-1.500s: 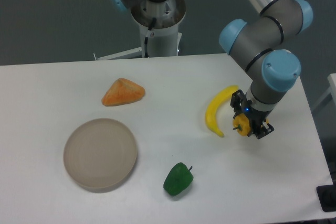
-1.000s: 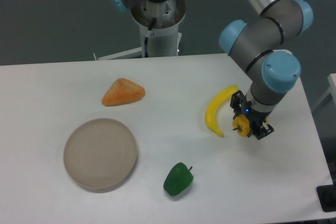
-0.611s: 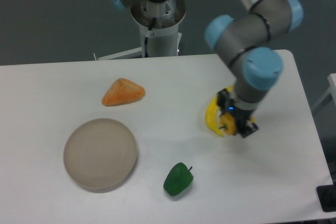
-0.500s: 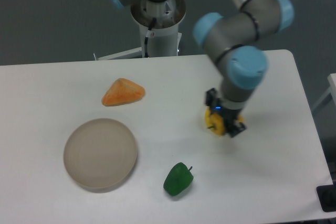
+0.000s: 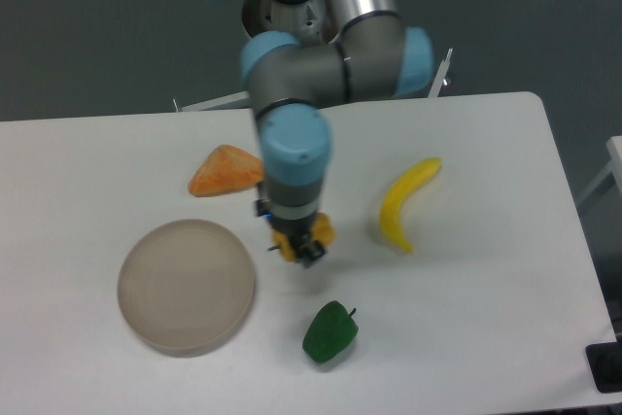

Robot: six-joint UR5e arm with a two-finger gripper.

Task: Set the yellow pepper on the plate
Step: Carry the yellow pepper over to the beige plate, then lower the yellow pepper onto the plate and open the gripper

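You see the end effector [image 5: 300, 243] clenched around the yellow pepper [image 5: 294, 238], which is held just to the right of the plate [image 5: 186, 286] and is not over it; the pepper is lifted clear of the table [image 5: 505, 318], and a faint shadow lies on the table under it. Only a small part of the pepper shows between the dark fingers, with a short stem poking out on the side toward the plate. The plate itself lies flat on the table with nothing on it. Beyond the plate and to its right, an orange wedge [image 5: 224, 171] rests on the table, partly hidden at its right end by the arm's blue-capped wrist [image 5: 294, 143], which stands directly above the end effector. To the right of the plate and nearer the front edge of the table sits a green pepper [image 5: 329, 331], close below the end effector but apart from it. A banana [image 5: 401, 204] lies well to the right of the plate, beyond the end effector, curved and untouched.
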